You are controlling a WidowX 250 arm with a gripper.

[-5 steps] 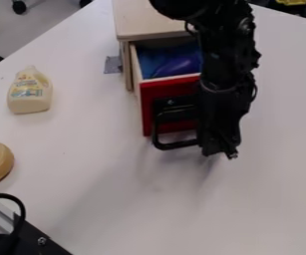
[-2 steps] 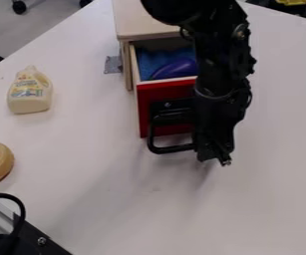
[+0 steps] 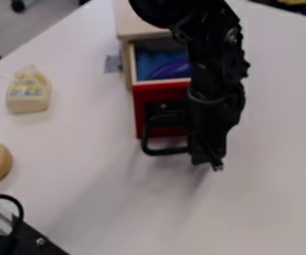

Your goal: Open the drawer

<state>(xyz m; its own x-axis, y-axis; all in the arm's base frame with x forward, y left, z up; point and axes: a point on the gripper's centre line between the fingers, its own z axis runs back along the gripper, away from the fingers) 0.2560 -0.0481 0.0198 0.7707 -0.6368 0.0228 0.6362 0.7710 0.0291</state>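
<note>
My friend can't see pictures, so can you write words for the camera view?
A red-fronted drawer stands open, something purple inside, with a black robot claw by its handle. A cream bottle and a tan ring are at the picture's left.

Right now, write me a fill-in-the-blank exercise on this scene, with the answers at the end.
The drawer stands ____, not shut.
Its front is coloured ____.
The handle on that front is ____.
Of the ring and the bottle, the ____ is nearer the camera.
Missing words: open; red; black; ring.
</note>
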